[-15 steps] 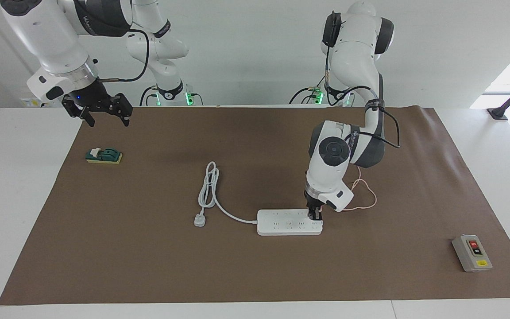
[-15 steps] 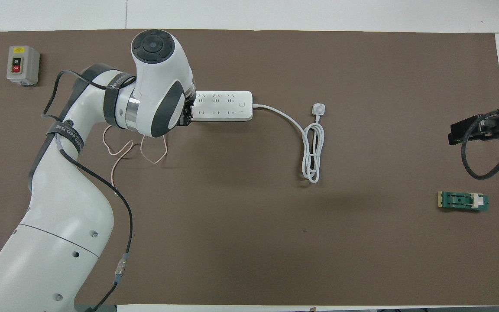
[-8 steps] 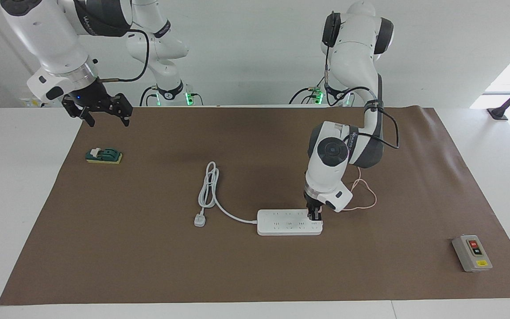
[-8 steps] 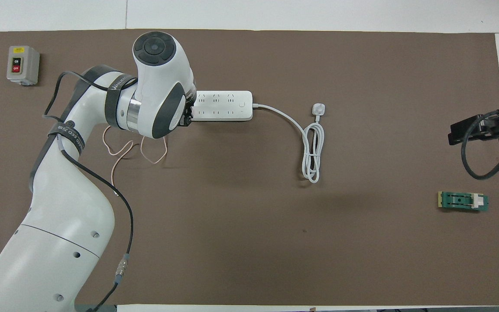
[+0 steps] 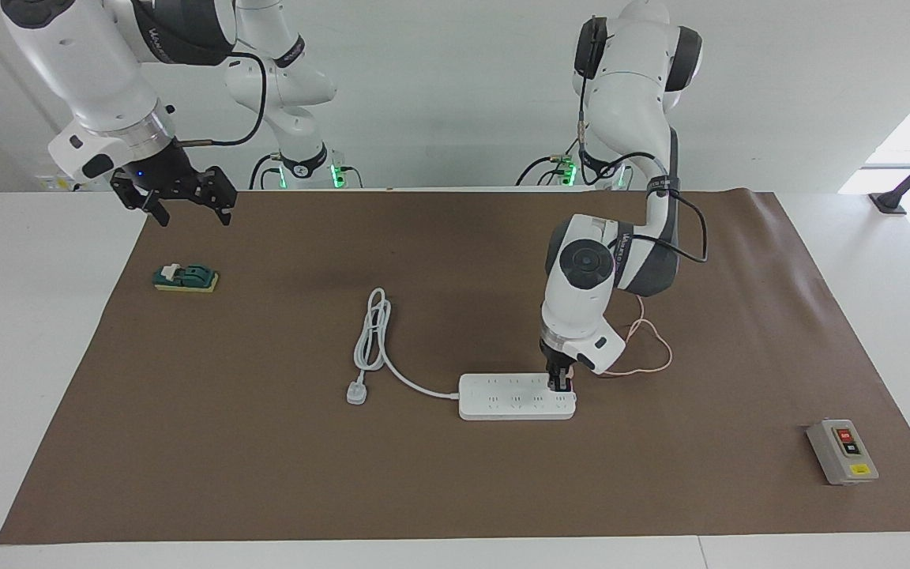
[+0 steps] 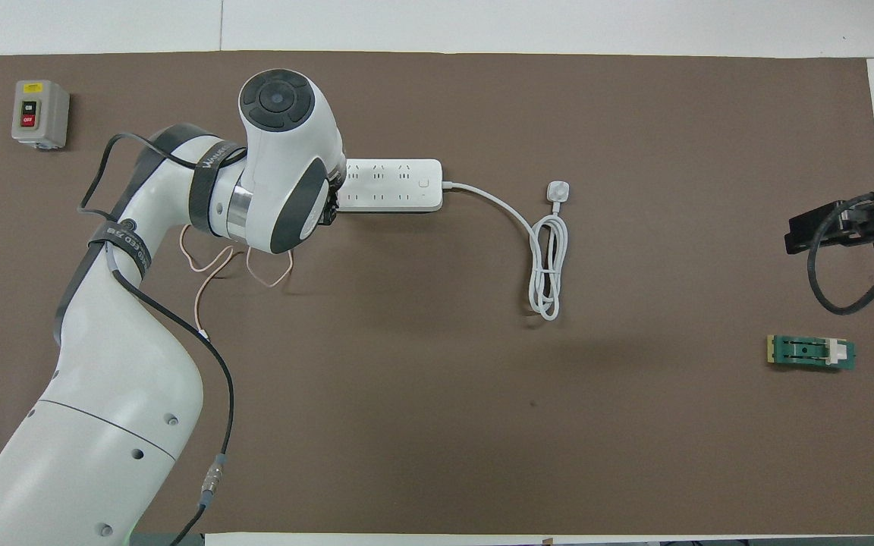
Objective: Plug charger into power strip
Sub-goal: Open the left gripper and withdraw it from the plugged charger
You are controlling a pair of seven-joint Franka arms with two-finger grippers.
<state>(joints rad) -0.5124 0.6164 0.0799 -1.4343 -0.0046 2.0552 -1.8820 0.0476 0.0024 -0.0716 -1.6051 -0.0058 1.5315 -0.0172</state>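
The left gripper [image 5: 562, 385] is lowered onto the end of the long flat white power strip [image 5: 512, 397] that lies toward the left arm's end of the table. Whether its fingers are clenched or released cannot be told, and the small pink cube of the charger is hidden under it. Only the thin pink cable [image 5: 648, 348] is seen, looped on the brown mat [image 5: 455, 490] just nearer to the robots than the strip. The right gripper [image 5: 186, 207] is held with fingers spread, grasping nothing, over the mat edge above the green block [image 5: 185, 277]. A grey button box [image 5: 842, 451] is placed apart.
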